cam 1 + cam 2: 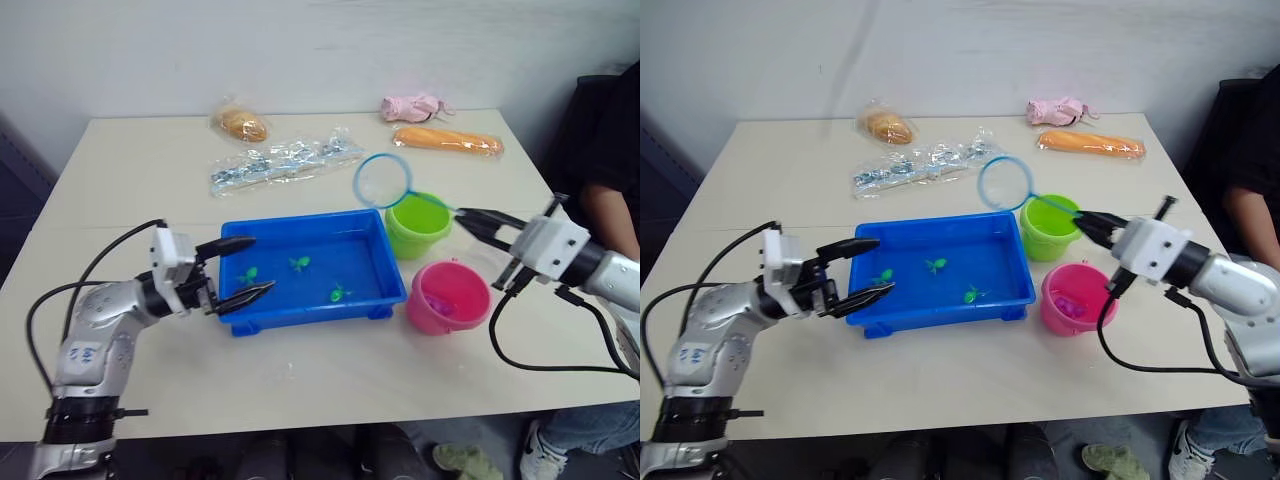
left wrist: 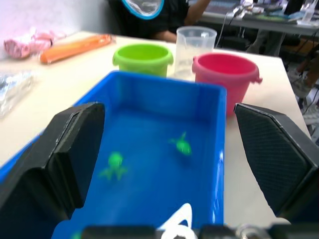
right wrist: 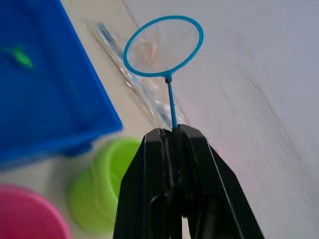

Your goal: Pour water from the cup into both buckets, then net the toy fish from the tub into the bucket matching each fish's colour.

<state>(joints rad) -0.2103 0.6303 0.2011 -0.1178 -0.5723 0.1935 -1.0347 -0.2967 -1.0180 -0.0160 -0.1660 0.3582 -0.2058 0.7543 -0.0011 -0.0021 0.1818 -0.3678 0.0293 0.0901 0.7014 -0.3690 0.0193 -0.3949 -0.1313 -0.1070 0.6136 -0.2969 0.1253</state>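
The blue tub (image 1: pixel 312 312) sits mid-table with three green toy fish (image 1: pixel 299 263) in it. My left gripper (image 1: pixel 262 264) is open at the tub's left end, its fingers (image 2: pixel 75 149) spread over the rim. My right gripper (image 1: pixel 462 215) is shut on the handle of a small blue net (image 1: pixel 382 180). The net's ring hangs in the air above the tub's far right corner, beside the green bucket (image 1: pixel 417 225). In front of that bucket stands the pink bucket (image 1: pixel 448 297), with pink bits inside. The clear cup (image 2: pixel 196 45) stands behind the two buckets in the left wrist view.
At the back of the table lie a bagged bun (image 1: pixel 240 124), a clear plastic packet (image 1: pixel 285 160), a long orange bag (image 1: pixel 447 140) and a pink soft thing (image 1: pixel 412 106). A person in dark clothes (image 1: pixel 610 150) sits at the right edge.
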